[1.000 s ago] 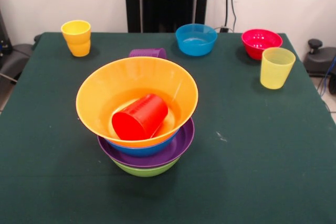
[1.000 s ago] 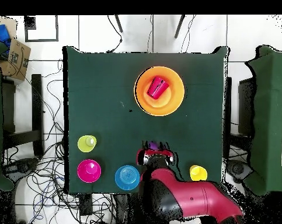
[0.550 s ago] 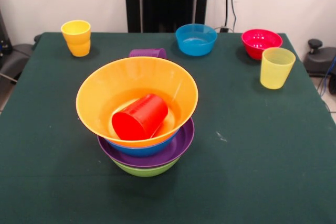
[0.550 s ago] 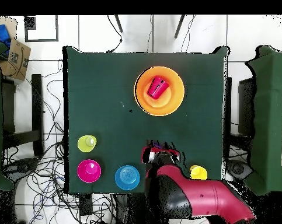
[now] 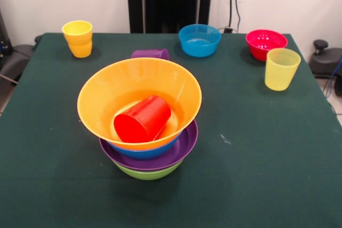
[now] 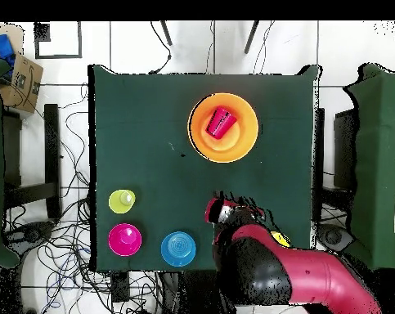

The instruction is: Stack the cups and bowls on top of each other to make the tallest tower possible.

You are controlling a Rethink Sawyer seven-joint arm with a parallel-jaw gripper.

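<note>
Red cup [image 5: 142, 118] lies tipped in the orange bowl [image 5: 107, 92] – upright it first; gripper [image 6: 231, 214] looks near the purple cup [image 5: 150, 54], fingers – can't tell

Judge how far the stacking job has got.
Done: the tower has green, purple, blue and orange bowls nested. In hand: nothing; the red cup lies tipped inside the orange bowl. Left: the orange-yellow cup, pale yellow cup, purple cup and two small bowls.
</note>
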